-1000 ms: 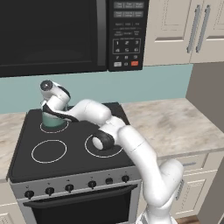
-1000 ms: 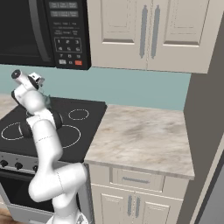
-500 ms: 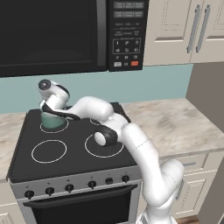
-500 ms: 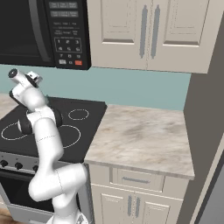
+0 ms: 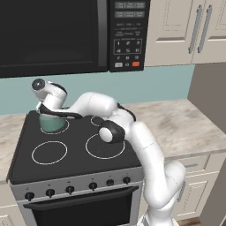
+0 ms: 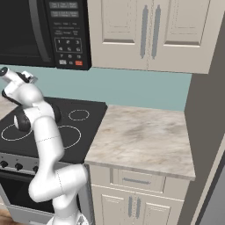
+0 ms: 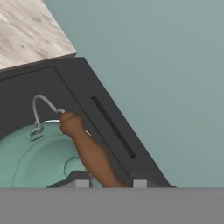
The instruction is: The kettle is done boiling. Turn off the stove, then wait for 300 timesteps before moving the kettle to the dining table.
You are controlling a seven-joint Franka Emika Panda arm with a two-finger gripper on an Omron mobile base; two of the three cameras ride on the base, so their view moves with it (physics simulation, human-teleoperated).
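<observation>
The stove (image 5: pixel 75 152) lies below the pincer (image 7: pixel 107 180). The kettle (image 5: pixel 52 122) sits on the stove's rear left burner, directly beneath the pincer. The pincer is clamped on the kettle's brown handle (image 7: pixel 89 154), one fingertip (image 7: pixel 78 178) at each side.

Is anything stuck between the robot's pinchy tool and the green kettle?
No, nothing visible is in the way. In the hand view the tool has its two tips on either side of the brown handle of the kettle, closed on it. The kettle sits on the stove's back left burner.
</observation>
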